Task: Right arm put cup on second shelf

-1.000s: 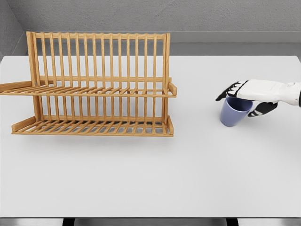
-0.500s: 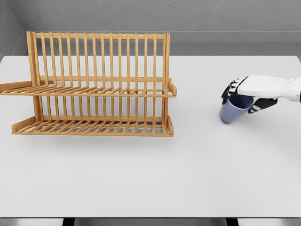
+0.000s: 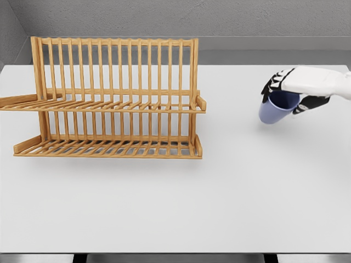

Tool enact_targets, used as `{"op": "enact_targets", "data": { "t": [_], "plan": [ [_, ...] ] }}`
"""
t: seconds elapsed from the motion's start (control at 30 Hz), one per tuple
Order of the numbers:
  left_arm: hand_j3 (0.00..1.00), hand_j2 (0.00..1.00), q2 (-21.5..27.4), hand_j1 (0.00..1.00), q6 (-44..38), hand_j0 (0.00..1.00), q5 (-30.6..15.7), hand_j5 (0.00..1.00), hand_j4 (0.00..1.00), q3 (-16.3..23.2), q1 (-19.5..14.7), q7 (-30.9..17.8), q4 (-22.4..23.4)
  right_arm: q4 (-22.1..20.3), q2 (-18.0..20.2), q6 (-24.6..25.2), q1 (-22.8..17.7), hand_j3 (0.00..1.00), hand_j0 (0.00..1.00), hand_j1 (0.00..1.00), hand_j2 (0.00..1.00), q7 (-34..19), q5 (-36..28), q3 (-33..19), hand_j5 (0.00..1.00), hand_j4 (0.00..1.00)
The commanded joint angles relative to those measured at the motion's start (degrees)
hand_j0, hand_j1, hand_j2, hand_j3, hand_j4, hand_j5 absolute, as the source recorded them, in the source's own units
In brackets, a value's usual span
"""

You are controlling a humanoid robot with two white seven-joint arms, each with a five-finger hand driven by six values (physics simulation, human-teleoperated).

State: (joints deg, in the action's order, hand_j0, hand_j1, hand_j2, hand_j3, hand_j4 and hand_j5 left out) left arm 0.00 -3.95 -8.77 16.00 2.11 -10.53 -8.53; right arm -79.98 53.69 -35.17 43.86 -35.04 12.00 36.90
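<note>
The right hand (image 3: 289, 90) is sitting at about two o'clock in the head view, its arm entering from the right edge, and its dark fingers (image 3: 272, 85) are curling over the rim of the blue cup (image 3: 276, 108), gripping it from above. The cup is hanging tilted, mouth leaning toward the wrist, and it is appearing clear of the white table (image 3: 219, 197), with a faint shadow lying just beneath it (whether the thumb is pressing inside or outside the wall is hard to tell). Well apart, out toward nine o'clock, the wooden dish rack (image 3: 112, 98) is standing with two slatted tiers; the upper shelf (image 3: 109, 105) is running across its middle and the lower one is resting near the table. The left hand is not showing.

The step in hand is looking like the carry. To do it well, the arm is needing height first, so the cup's base is clearing the shelf's small front lip, then travelling toward nine o'clock while levelling the cup, so it is landing flat on the slats rather than tipping between them.
</note>
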Motion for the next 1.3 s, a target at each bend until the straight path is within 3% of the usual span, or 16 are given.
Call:
{"op": "enact_targets", "data": {
  "t": [0.0, 0.43, 0.8, 1.27],
  "plan": [
    [1.00, 1.00, 0.00, 1.00, 0.00, 1.00, -0.02, 1.00, 1.00, 0.00, 0.00, -0.01, 0.00, 0.00, 0.01, 0.17, 0.09, 0.61, 0.61, 0.61, 0.61, 0.04, -0.39, -1.48, 0.61, 0.61],
    [1.00, 1.00, 0.00, 1.00, 0.00, 1.00, -0.02, 1.00, 1.00, 0.00, 0.00, -0.01, 0.00, -0.27, -2.45, 0.17, 4.92, 0.61, 0.61, 0.61, 0.61, 0.04, -0.48, -3.94, 0.61, 0.61],
    [1.00, 1.00, 0.00, 1.00, 0.00, 1.00, -0.02, 1.00, 1.00, 0.00, 0.00, -0.01, 0.00, -8.53, -3.77, 0.17, 6.15, 0.61, 0.61, 0.61, 0.61, 0.04, -0.39, -3.85, 0.61, 0.61],
    [1.00, 1.00, 0.00, 1.00, 0.00, 1.00, -0.02, 1.00, 1.00, 0.00, 0.00, -0.01, 0.00, -13.63, -7.19, 0.17, 7.65, 0.61, 0.61, 0.61, 0.61, 0.04, -0.31, -2.97, 0.61, 0.61]
  ]
}}
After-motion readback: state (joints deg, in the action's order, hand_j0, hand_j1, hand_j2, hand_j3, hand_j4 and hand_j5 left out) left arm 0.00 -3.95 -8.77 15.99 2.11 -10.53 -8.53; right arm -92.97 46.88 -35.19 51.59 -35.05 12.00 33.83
